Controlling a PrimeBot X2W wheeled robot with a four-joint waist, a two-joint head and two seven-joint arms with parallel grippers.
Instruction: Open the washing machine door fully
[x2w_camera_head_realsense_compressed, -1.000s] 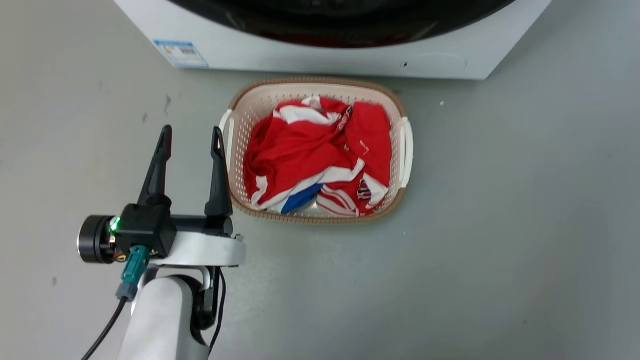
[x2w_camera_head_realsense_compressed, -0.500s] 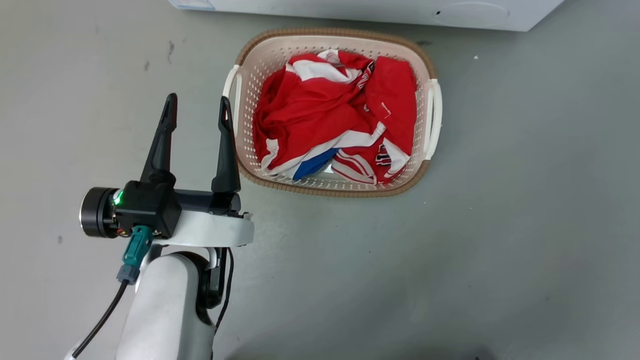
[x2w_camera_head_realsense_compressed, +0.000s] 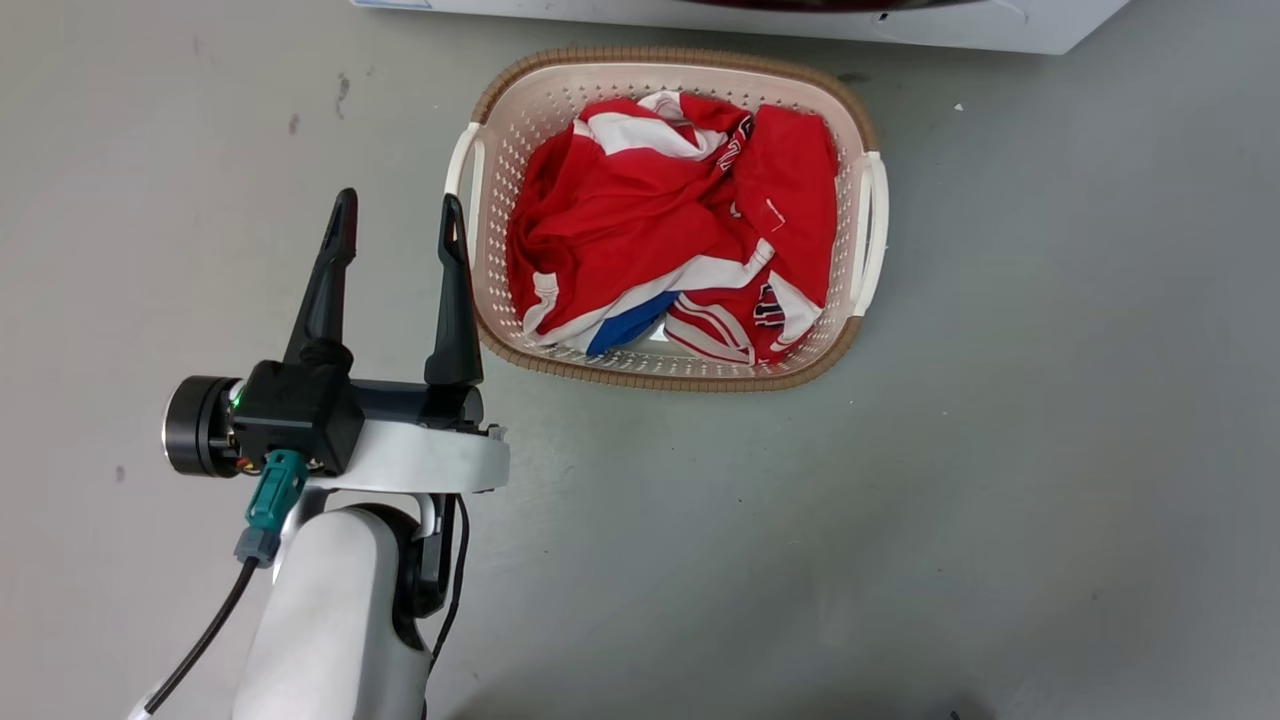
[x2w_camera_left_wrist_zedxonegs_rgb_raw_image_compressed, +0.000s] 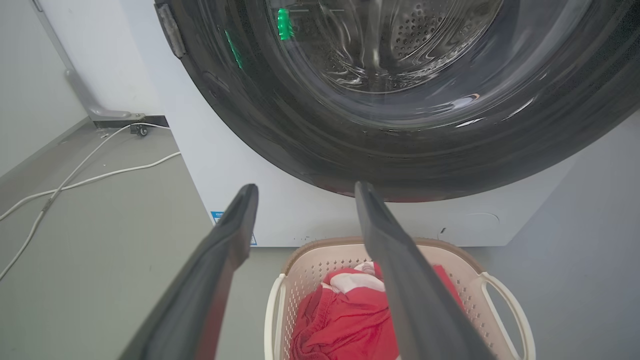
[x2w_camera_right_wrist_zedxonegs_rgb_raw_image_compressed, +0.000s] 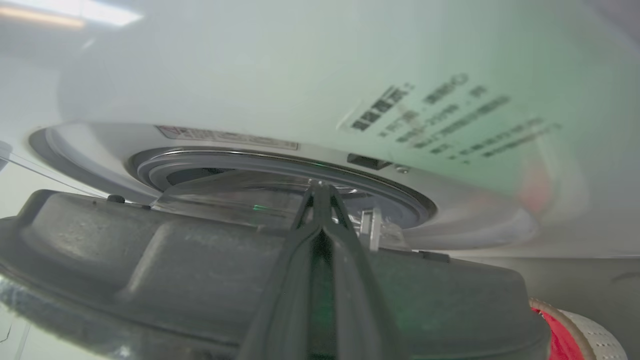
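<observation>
A basket is holding red-and-white clothes below the machine's door, which is standing ajar, glass facing outward. The left gripper is hovering spread; the right gripper's fingers are meeting at the door's inner side.

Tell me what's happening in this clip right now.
The robot is opening the washer's door. Its right gripper, fingers closed together, lies across the door's grey inner side, with the door off the front but not fully open. The left gripper hangs open beside the basket, holding nothing.
</observation>
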